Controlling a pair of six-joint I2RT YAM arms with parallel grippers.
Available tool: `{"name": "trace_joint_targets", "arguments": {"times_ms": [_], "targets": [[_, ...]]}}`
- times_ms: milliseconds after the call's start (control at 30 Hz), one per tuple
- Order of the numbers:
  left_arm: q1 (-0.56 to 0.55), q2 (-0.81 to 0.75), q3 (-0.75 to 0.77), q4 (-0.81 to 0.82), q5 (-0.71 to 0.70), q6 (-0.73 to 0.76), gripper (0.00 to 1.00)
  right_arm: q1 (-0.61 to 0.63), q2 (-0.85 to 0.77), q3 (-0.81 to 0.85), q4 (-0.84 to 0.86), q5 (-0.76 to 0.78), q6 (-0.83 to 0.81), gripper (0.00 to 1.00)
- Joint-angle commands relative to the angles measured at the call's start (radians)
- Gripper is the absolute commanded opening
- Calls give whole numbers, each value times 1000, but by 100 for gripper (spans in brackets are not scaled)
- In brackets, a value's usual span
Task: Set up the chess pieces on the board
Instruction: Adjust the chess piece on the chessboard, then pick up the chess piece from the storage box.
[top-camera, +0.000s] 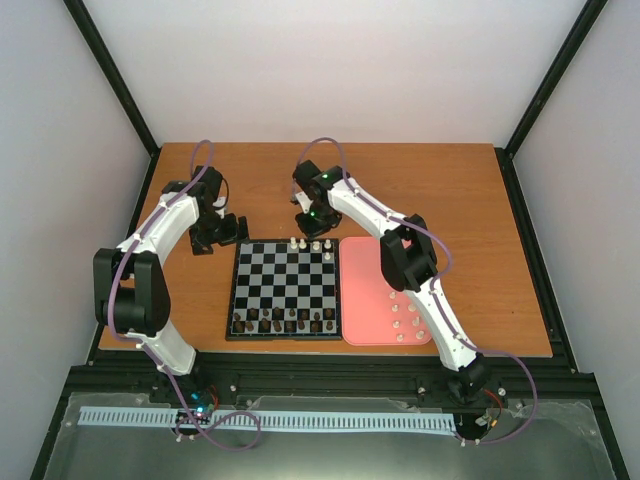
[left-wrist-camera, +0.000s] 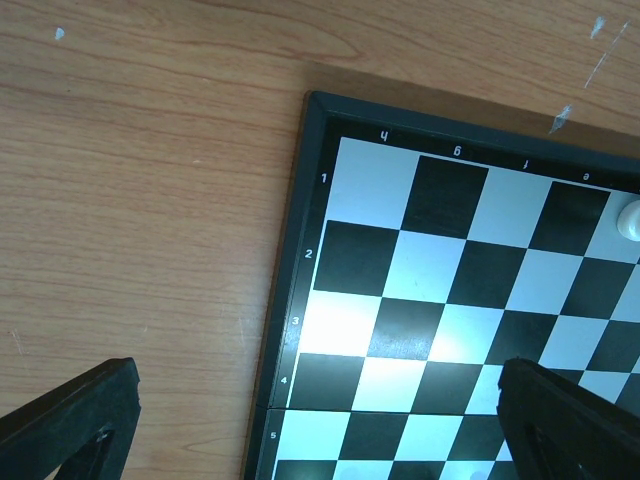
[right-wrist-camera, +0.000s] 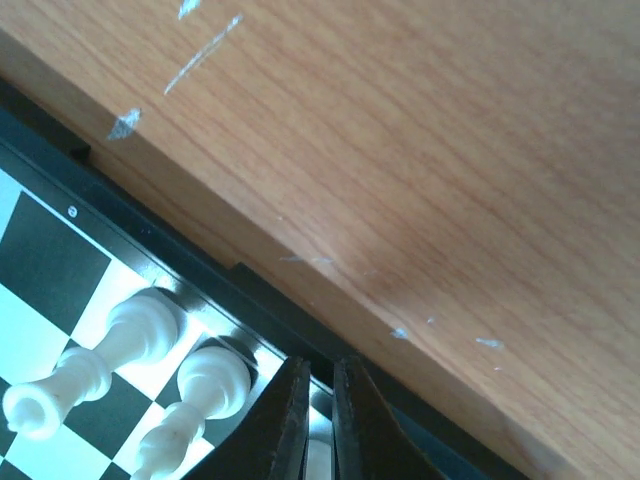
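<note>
R pincer (right-wrist-camera: 320, 420) pressed nearly together at the far edge of the board (top-camera: 286, 282), beside two white chess pieces (right-wrist-camera: 115, 350) standing on the back row (more sit on pink tray (top-camera: 362, 290)). L pincer (left-wrist-camera: 320, 435) spread wide over board's corner, holding nothing.

walls (top-camera: 350, 60): plain white — three sides | worktop (top-camera: 450, 190): brown wood grain, pale scuffs | frame (top-camera: 112, 75): black rails — at corners | light: soft, even
</note>
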Motion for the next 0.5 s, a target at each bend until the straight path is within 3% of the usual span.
{"name": "trace_joint_targets", "arguments": {"times_ms": [0, 300, 467], "targets": [[5, 6, 27, -3, -4, 6, 100, 1, 0, 55, 34, 59, 19, 10], [6, 1, 41, -14, -7, 8, 100, -43, -59, 42, 37, 155, 82, 11], [5, 0, 52, -20, -3, 7, 100, -135, -192, -103, 44, 210, 106, 29]]}}
